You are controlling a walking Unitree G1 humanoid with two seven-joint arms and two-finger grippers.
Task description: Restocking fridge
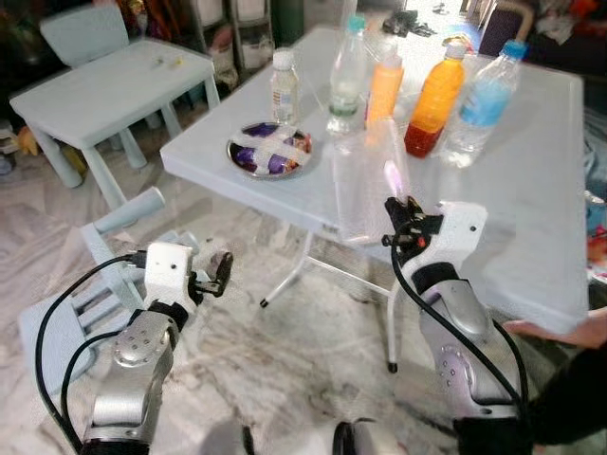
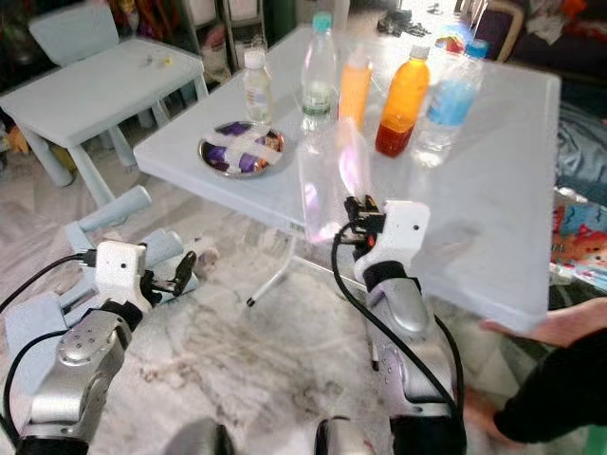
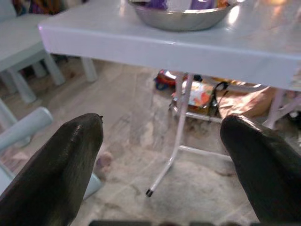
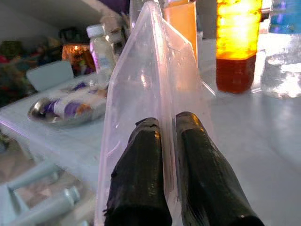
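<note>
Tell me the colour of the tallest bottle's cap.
Teal-green cap, on the clear tall bottle; left eye view shows it best.

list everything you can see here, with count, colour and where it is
folding table: 1, pale blue, ahead
bottles: 5, two clear, two orange, one blue-tinted, standing on the folding table
metal dish: 1, silver, holding purple packets, near the table's left edge
clear plastic container: 1, transparent, held at the table's front edge
small table: 1, pale blue, far left
person's hand: 1, at the table's right corner
left gripper: 1, black fingers, open, high above the floor
right gripper: 1, black fingers, shut on the clear plastic container
</note>
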